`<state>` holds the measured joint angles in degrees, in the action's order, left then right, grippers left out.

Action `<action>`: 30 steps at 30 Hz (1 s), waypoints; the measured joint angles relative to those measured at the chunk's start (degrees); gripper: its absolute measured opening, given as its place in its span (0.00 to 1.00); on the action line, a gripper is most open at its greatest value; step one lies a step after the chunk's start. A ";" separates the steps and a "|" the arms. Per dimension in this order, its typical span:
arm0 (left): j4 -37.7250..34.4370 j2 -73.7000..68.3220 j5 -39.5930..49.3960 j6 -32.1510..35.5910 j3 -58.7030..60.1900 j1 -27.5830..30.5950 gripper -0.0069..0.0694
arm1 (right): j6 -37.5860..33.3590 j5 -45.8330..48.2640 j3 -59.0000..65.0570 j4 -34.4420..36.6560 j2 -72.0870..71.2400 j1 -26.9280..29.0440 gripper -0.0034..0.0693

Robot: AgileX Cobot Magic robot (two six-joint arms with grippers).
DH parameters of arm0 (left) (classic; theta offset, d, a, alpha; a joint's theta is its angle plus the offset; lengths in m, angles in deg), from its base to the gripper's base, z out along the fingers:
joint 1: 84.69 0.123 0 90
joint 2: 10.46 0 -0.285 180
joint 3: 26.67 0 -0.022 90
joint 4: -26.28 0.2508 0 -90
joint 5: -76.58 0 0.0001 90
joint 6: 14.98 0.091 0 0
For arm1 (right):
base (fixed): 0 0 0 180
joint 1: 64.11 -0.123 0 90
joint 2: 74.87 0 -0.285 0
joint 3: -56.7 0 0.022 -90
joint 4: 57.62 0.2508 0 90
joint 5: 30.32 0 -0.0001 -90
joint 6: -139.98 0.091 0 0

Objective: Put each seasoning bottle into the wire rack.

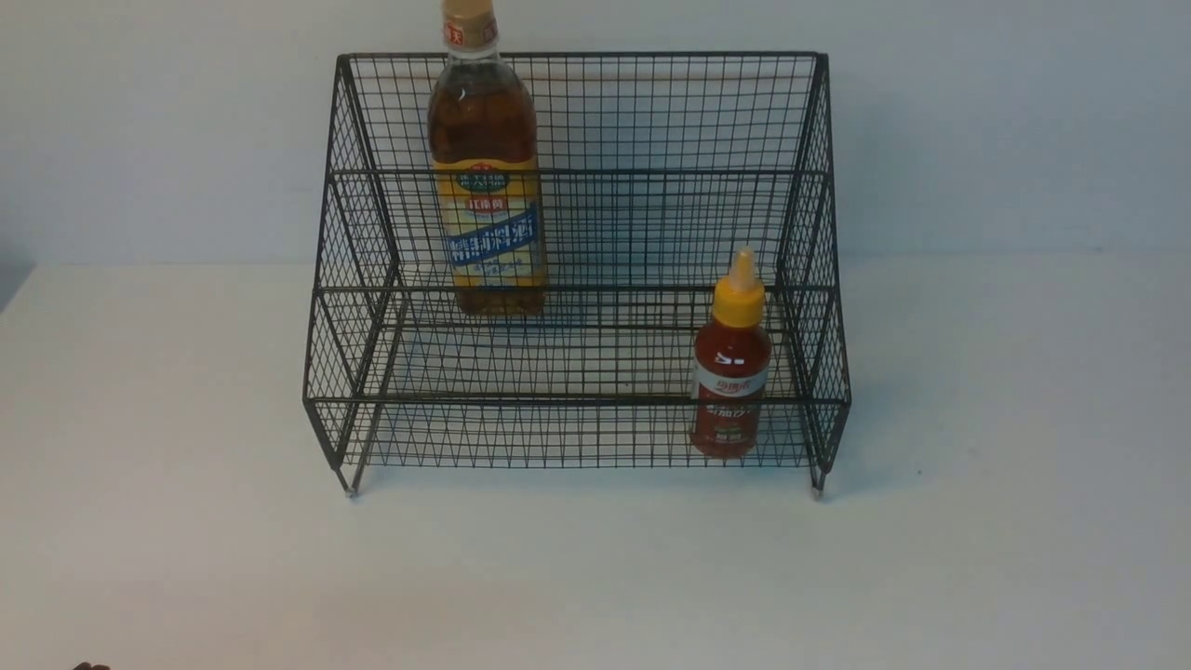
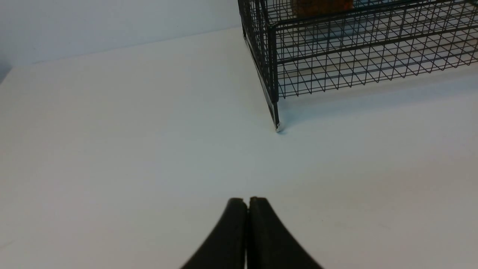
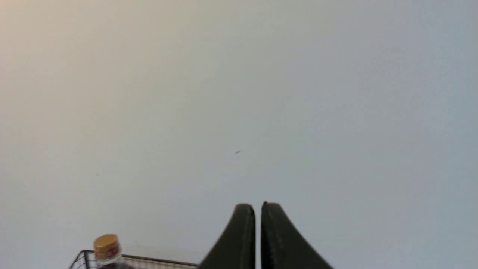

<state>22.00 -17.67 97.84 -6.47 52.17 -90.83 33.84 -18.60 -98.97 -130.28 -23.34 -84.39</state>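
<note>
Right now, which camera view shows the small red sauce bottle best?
The front view: the red sauce bottle stands upright in full on the wire rack's lower tier, at the robot's right end. Neither wrist view shows it; the left catches only a rack corner and the tall bottle's base, the right only the tall bottle's cap.

The tall amber bottle (image 1: 484,177) carried a yellow label with a blue band of large white Chinese characters and a small red strip of characters above it; none could be read with certainty. Its tan cap (image 1: 468,25) bore a red mark, illegible. The small red sauce bottle (image 1: 730,372) had a white label with red characters, too blurred to read.
</note>
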 joint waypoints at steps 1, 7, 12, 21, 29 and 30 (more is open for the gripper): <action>0.00 0.00 0.00 0.00 0.00 0.00 0.08 | -4.19 1.70 1.86 -0.70 -2.78 0.00 0.03; 0.00 0.00 0.00 0.00 0.00 0.00 0.08 | -33.21 9.88 9.71 -4.18 -11.29 0.00 0.03; 0.00 0.00 0.00 0.00 0.00 0.00 0.08 | -47.69 22.25 13.87 6.43 -16.31 0.00 0.03; 0.00 0.00 0.00 0.00 0.00 0.00 0.08 | -42.39 31.13 14.54 65.11 -16.12 0.00 0.03; 0.00 0.00 0.00 0.00 0.00 0.00 0.08 | -55.27 19.34 14.49 73.37 -15.95 0.00 0.03; 0.00 0.00 0.00 0.00 0.00 0.00 0.08 | -55.87 18.80 14.49 73.65 -15.95 0.00 0.03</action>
<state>22.00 -17.67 97.84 -6.47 52.17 -90.83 -22.03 0.19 -84.49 -56.62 -39.29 -84.39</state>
